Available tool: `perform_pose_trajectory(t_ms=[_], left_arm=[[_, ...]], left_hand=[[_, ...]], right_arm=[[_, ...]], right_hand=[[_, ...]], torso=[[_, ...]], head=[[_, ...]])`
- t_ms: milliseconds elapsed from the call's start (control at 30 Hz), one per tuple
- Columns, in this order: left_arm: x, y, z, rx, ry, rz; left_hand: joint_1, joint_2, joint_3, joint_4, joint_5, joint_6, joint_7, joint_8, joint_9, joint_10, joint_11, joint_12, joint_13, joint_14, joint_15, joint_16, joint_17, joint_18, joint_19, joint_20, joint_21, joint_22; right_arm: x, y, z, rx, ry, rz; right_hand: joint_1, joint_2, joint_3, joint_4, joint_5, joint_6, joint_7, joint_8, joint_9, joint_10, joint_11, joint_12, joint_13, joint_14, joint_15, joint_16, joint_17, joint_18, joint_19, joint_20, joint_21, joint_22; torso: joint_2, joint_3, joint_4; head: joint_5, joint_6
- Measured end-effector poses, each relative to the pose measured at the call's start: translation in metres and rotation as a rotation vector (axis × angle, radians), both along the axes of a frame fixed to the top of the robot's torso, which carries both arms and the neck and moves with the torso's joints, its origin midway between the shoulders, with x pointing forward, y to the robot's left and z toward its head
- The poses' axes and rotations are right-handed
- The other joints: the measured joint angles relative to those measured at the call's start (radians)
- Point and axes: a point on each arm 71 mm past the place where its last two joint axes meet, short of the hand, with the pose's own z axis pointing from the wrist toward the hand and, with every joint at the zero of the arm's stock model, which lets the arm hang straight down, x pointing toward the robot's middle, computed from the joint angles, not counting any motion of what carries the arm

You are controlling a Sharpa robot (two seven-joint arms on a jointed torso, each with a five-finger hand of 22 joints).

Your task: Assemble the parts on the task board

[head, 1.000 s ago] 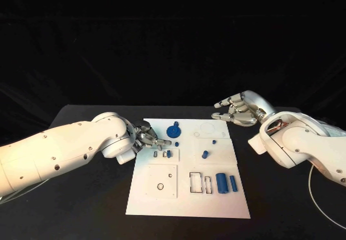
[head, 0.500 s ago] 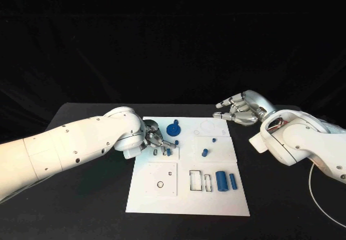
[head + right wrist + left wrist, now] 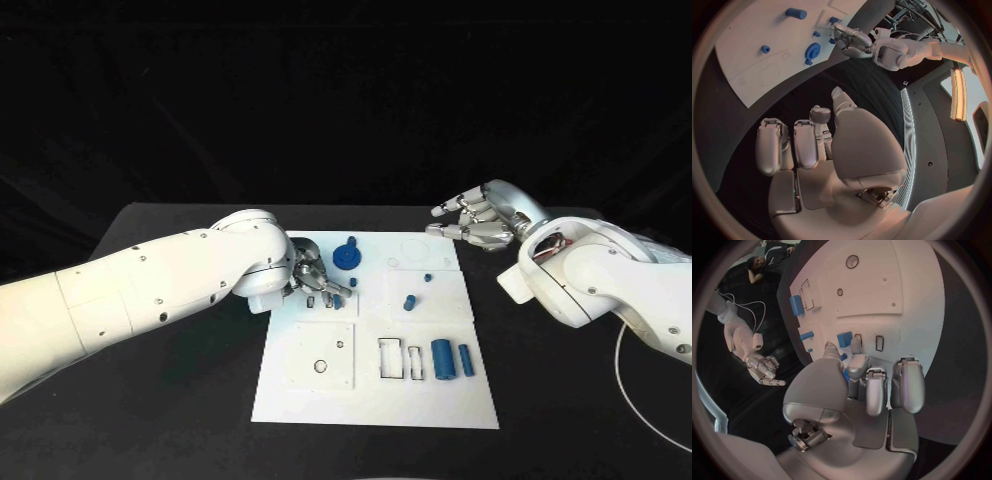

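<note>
Here the white task board [image 3: 378,400] lies on the black table [image 3: 173,420], right hand [image 3: 479,221] shut.

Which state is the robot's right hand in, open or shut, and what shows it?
Shut. The right hand hovers beyond the task board's far right corner, fingers drawn together and holding nothing; its wrist view shows an empty palm.
</note>
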Motion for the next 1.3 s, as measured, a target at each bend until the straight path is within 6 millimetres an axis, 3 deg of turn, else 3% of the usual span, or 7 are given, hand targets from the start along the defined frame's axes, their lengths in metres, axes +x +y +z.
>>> perform_pose_trajectory(t_ms=[600,967,1100,1300], left_arm=[[-0.001,-0.007,0.001,0.015,0.003,-0.026],[-0.001,-0.009,0.000,0.017,0.004,-0.033],[-0.001,-0.009,0.000,0.018,0.005,-0.034],[0.000,-0.010,0.004,0.015,0.001,-0.038]], left_hand=[[0.098,0.046,0.032,-0.023,0.006,-0.027,-0.002,0.030,0.061,0.004,-0.004,0.004,0.010,0.000,0.000,0.000,0.000,0.000,0.000,0.000,0.008,0.000],[0.113,0.045,0.041,-0.026,0.006,-0.030,-0.005,0.034,0.068,0.007,0.000,0.009,0.013,0.000,0.000,0.000,0.000,0.000,0.000,0.000,0.008,0.000],[0.147,0.053,0.066,-0.041,0.006,-0.040,-0.007,0.035,0.080,0.009,-0.002,0.009,0.014,0.003,-0.004,0.000,0.000,0.000,0.000,0.000,0.011,0.000],[0.236,0.059,0.157,-0.092,0.026,-0.058,-0.014,0.028,0.087,0.007,-0.011,0.005,0.012,0.000,-0.014,0.000,0.000,0.000,0.004,-0.004,0.012,0.000]], right_arm=[[0.001,0.003,-0.002,-0.003,0.014,0.007],[0.002,0.005,-0.003,-0.004,0.018,0.012],[0.002,0.005,-0.004,-0.004,0.020,0.013],[0.002,0.005,-0.004,-0.006,0.022,0.014]], right_hand=[[0.000,0.000,0.000,0.000,0.006,0.003,-0.003,0.000,0.000,0.000,0.000,0.000,-0.001,0.000,0.000,-0.004,-0.002,0.000,0.000,0.000,-0.004,-0.002],[0.000,0.000,0.000,0.000,0.006,0.003,-0.003,0.000,0.000,0.000,0.000,0.000,-0.001,0.000,0.000,-0.004,-0.002,0.000,0.000,0.000,-0.004,-0.002],[0.000,0.000,-0.003,0.003,0.006,0.003,-0.003,0.000,0.001,0.000,0.000,0.000,-0.001,0.000,0.000,-0.004,-0.002,0.000,0.000,0.000,-0.004,-0.002],[0.000,0.000,-0.003,0.003,0.006,0.003,-0.003,0.000,0.001,0.000,0.000,0.000,-0.001,0.000,0.000,-0.004,-0.002,0.000,0.000,0.000,-0.004,-0.002]], torso=[[0.001,0.0005,-0.0002],[0.001,0.0003,0.0004],[0.001,0.0000,0.0003],[0.001,0.0000,0.0003]], head=[[0.002,-0.008],[0.002,-0.011],[0.002,-0.012],[0.002,-0.015]])
